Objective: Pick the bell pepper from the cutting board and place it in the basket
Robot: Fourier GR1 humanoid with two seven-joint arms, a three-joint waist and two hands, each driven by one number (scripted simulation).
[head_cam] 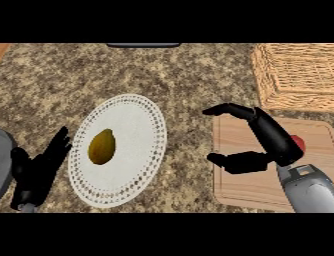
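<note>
Speckled stone counter (192, 75), seen steeply from above. Wooden cutting board (236, 185) at lower right, with a red bell pepper (297, 142) on it, mostly hidden behind the right hand (273, 137). Fingers and thumb of that hand spread apart in an open curve over the board, holding nothing. Wicker basket (273, 75) just beyond the board, at upper right. White plate (137, 125) left of the board, carrying a yellow-green fruit (101, 146). Left hand (41, 167) at the lower left edge, fingers straight, resting beside the plate.

white plate (137, 120) | yellow-green fruit (101, 146) on it | speckled counter (126, 70)
</note>
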